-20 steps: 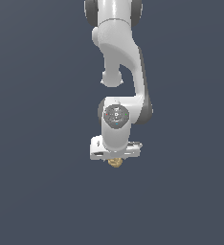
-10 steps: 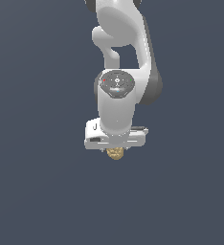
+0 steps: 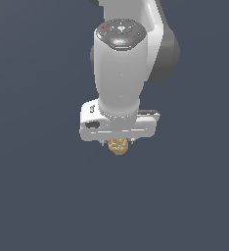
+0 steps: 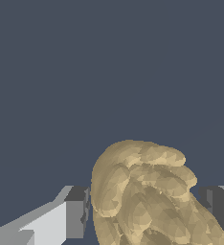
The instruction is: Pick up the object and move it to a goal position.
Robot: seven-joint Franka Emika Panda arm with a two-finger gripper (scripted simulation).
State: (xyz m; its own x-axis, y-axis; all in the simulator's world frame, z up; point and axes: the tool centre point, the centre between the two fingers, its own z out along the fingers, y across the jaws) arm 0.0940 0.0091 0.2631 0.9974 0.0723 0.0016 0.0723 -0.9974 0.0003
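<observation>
Now my gripper point(image 3: 119, 143) is clamped on the object point(image 3: 118, 146), one finger point(image 4: 76, 213) on each flank; it hangs just under my palm, gripped centrally so it rides steady toward the goal.

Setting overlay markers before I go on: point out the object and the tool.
object point(image 3: 118, 146), exterior view, middle of the tan lump under the white hand.
tool point(image 4: 147, 210), wrist view, midway between the two fingertips, over the lump.
</observation>
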